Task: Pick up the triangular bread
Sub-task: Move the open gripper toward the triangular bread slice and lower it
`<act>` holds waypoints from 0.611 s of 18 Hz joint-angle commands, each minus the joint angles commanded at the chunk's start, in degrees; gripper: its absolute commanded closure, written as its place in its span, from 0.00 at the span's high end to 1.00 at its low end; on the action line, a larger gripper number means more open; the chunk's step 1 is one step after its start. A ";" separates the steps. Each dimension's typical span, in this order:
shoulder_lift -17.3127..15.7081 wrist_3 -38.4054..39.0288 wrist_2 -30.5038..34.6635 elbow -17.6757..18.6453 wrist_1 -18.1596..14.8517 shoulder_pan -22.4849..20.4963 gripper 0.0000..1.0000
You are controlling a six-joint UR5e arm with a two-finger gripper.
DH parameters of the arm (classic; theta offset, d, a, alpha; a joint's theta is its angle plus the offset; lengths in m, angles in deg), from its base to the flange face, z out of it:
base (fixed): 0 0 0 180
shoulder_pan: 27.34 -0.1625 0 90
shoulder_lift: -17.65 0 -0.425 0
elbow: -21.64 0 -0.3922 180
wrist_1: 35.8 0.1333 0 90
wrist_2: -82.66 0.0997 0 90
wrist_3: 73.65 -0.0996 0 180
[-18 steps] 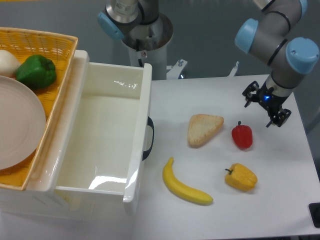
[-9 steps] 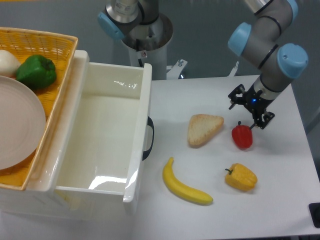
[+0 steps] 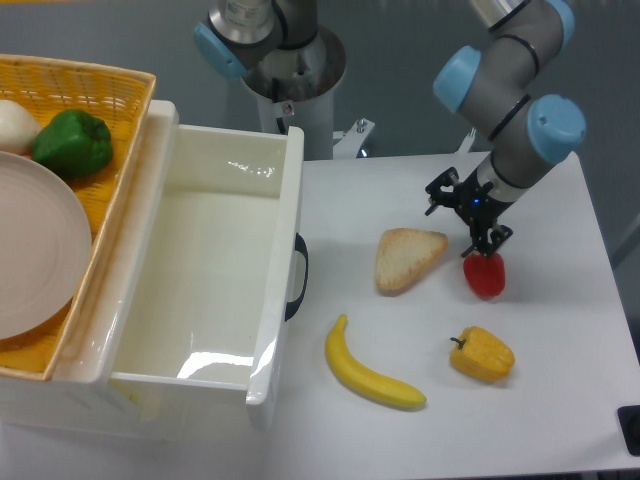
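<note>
1. The red pepper (image 3: 486, 277) has its top hidden behind one of the fingers (image 3: 497, 237).
2. The plate (image 3: 38, 255) and basket (image 3: 95, 78) run off the left edge.
3. A dark object (image 3: 631, 429) is cut at the right edge.

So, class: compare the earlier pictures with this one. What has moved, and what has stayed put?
The claw has travelled left across the table, from the right edge to just above the red pepper, nearing the triangular bread. It holds nothing. Bread, pepper, banana and yellow pepper have not moved.
</note>
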 joint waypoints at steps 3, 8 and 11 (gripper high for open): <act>0.09 -0.09 0.09 0.26 0.09 0.88 1.00; 0.62 -0.62 0.96 2.55 0.35 1.23 1.00; 1.23 -0.88 3.50 2.46 0.70 2.11 1.00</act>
